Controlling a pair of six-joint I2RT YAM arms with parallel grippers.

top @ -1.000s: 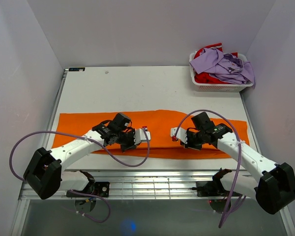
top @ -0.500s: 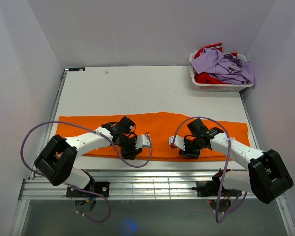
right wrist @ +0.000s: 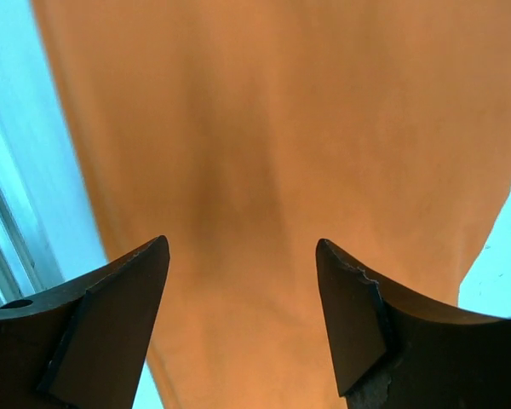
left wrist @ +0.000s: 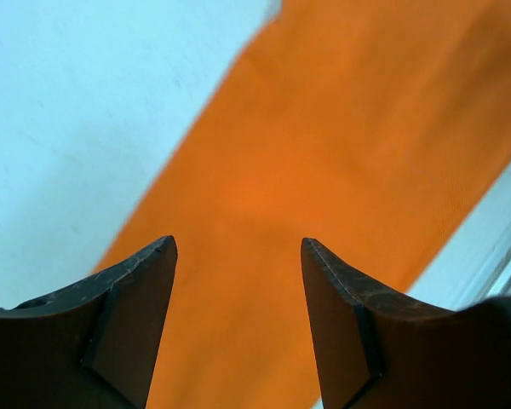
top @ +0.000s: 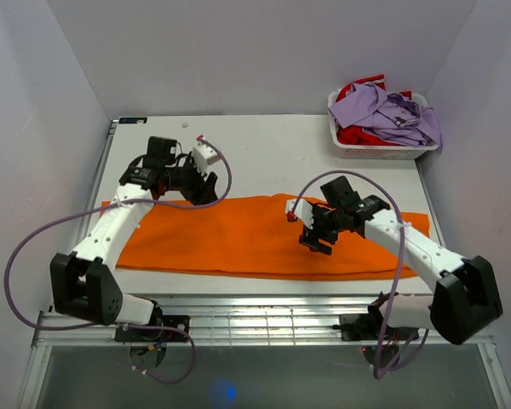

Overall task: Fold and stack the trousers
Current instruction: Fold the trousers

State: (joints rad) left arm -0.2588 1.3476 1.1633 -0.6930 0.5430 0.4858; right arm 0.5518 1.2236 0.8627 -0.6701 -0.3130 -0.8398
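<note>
**Orange trousers spread flat, both claws empty above them**

- The trousers (top: pixel 238 239) lie as one long band across the near half of the counter (top: pixel 272 149), running left to right almost to both side edges. The band looks narrow enough that one leg probably lies over the other, though no seam or layer edge is clear. Flat and full-length like this, the short ends are free to be brought together in a crosswise fold.
- The left claw (top: pixel 204 189) hangs over the band's far edge, left of centre. Its wrist view shows the fingers (left wrist: pixel 136 315) spread, with orange cloth (left wrist: pixel 341 153) and pale counter in the gap and nothing gripped. My guess is that it is lining up on that far hem.
- The right claw (top: pixel 317 240) sits over the band right of centre, also released. Between its pads (right wrist: pixel 358 324) is only cloth (right wrist: pixel 264 128), with a soft shadowed crease. The tips do not touch the fabric.
- The basket (top: pixel 379 152) stands at the far right corner, well apart from the trousers. It holds the lilac shirt (top: pixel 390 111) over the red garment (top: pixel 358 135), clear of the working area.
- No stack begun; folding appears only partway done.
</note>
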